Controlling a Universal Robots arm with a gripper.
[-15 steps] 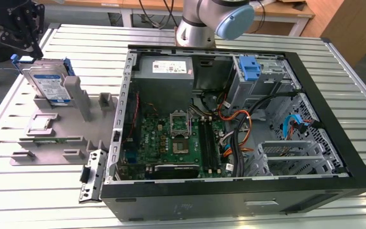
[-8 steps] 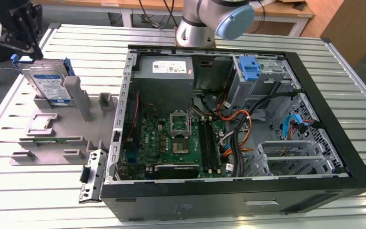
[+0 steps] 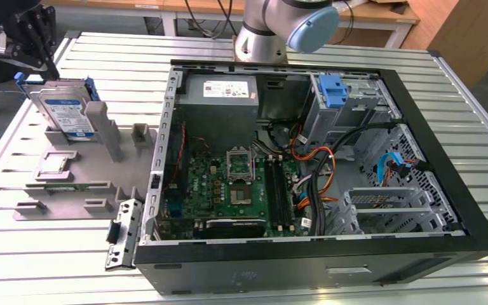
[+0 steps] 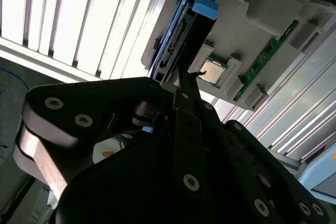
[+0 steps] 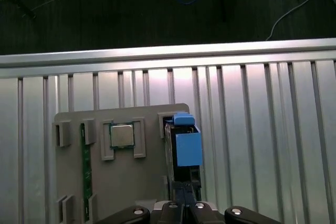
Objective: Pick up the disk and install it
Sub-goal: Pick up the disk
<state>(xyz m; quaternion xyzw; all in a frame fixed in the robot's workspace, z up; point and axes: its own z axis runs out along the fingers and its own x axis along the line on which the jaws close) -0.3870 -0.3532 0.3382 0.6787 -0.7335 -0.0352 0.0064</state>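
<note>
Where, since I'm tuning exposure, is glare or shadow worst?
Second wrist view: the table slats glare white, the gripper is a near-black mass. First wrist view: dark floor, the disk evenly lit. Exterior view: even light, mild sheen on the slats.

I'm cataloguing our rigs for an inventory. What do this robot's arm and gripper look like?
The arm is a smooth silver-grey metal tube, and its joint carries a rounded light blue cap. The gripper is matte black, built of flat linked plates pinned with round silver screw heads. No cables or markings can be made out on either.
</note>
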